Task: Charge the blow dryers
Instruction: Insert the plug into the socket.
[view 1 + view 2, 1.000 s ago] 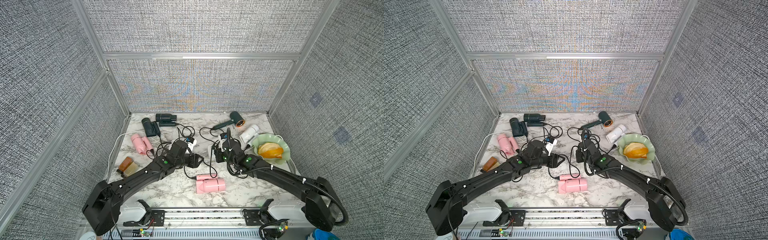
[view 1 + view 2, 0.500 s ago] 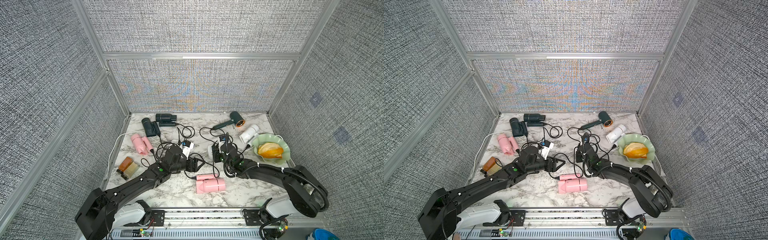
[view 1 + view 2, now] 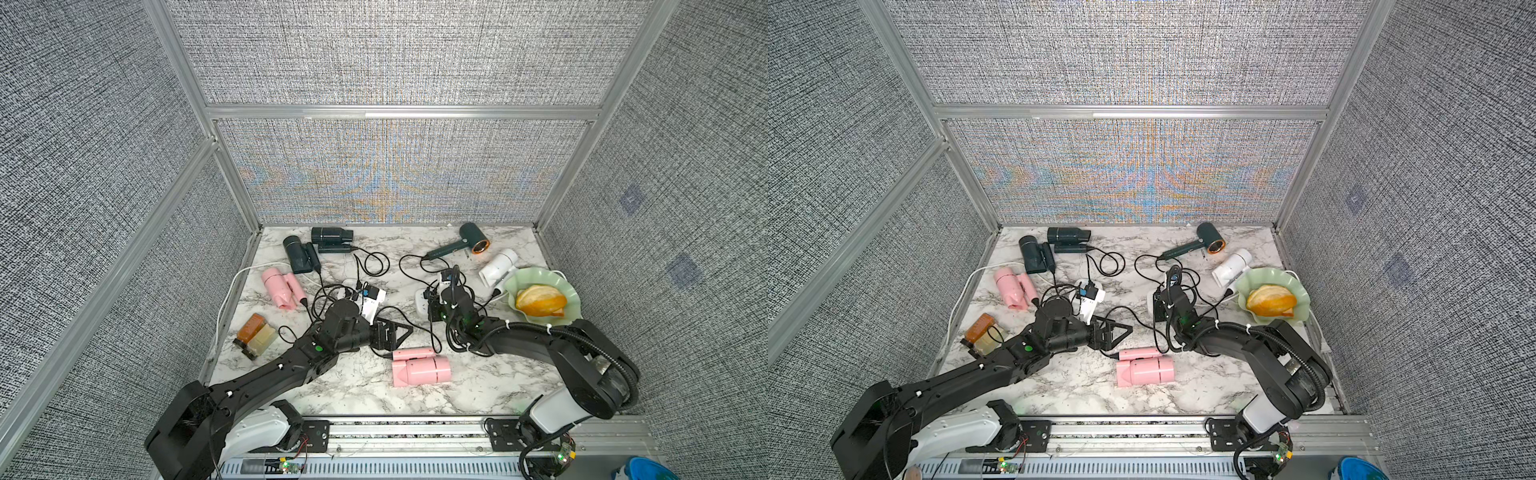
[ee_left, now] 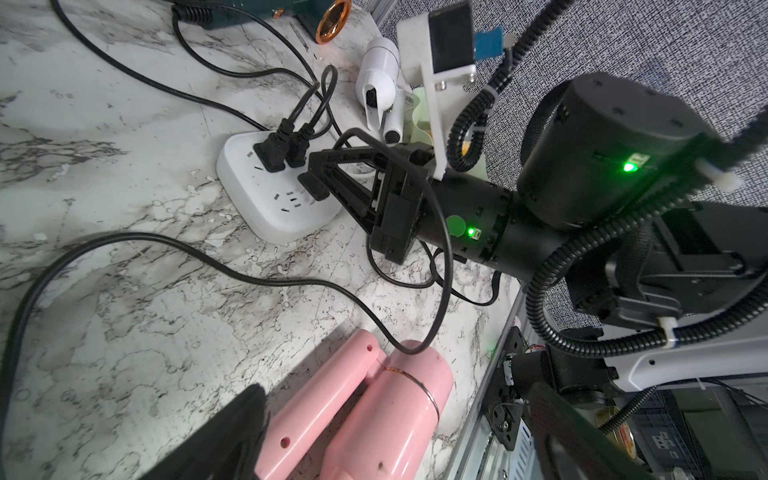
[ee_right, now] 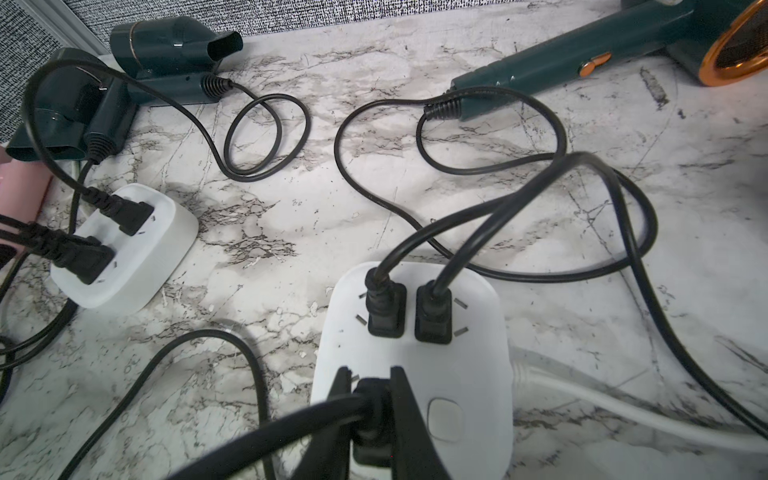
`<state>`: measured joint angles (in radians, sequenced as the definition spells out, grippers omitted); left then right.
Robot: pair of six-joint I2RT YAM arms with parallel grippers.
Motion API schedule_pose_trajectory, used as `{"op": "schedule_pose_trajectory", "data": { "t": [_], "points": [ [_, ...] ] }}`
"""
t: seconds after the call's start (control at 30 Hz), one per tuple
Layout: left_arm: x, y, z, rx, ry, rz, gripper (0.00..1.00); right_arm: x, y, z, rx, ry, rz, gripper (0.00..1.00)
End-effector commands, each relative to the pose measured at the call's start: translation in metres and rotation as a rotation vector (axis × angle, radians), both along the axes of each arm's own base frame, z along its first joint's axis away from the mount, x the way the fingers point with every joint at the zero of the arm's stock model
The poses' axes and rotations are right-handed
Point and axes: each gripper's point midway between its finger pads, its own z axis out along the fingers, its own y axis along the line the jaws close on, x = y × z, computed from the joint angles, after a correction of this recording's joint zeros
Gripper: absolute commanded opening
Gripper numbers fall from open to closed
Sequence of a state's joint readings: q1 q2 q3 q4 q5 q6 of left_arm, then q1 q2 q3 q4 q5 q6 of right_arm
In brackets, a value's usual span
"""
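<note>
Several blow dryers lie on the marble table. A pink one (image 3: 422, 368) is near the front and another pink one (image 3: 278, 286) at the left. Two dark teal ones (image 3: 299, 255) (image 3: 330, 237) lie at the back, with a green copper-ringed one (image 3: 469, 241) and a white one (image 3: 498, 266) at the back right. My left gripper (image 3: 397, 332) stands open and holds nothing, just behind the front pink dryer (image 4: 374, 415). My right gripper (image 5: 370, 374) is shut on a black plug (image 5: 372, 401) at the right power strip (image 5: 457, 374), which carries two other plugs.
The left power strip (image 5: 124, 249) holds three black plugs. Black cords loop across the middle of the table. A green scalloped plate (image 3: 511, 286) with a bread roll sits at the right edge. An amber bottle (image 3: 253, 340) lies at the left. A white cable (image 3: 232, 291) runs along the left side.
My left gripper's jaws have spread from half open to wide open and it has shifted slightly toward the front. The right arm has sunk lower, its gripper still on the plug at the strip.
</note>
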<state>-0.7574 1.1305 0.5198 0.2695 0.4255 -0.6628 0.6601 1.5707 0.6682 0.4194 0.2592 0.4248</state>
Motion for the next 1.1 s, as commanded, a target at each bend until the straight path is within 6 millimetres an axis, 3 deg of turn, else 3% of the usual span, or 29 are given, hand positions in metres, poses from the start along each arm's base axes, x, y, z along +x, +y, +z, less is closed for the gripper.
{"op": "schedule_pose_trajectory", "data": {
  "t": [0.0,0.6,1.07],
  "points": [
    [0.003,-0.002,0.006,-0.021,-0.021,0.005,0.99,0.005,0.002,0.004,0.037,-0.024,-0.012,0.0],
    [0.003,-0.003,0.002,-0.014,-0.015,0.0,0.99,0.001,0.001,-0.019,0.048,0.029,-0.011,0.0],
    [0.009,-0.003,0.006,0.003,-0.023,0.02,0.99,-0.003,-0.01,-0.035,-0.165,0.053,-0.066,0.0]
  ]
}}
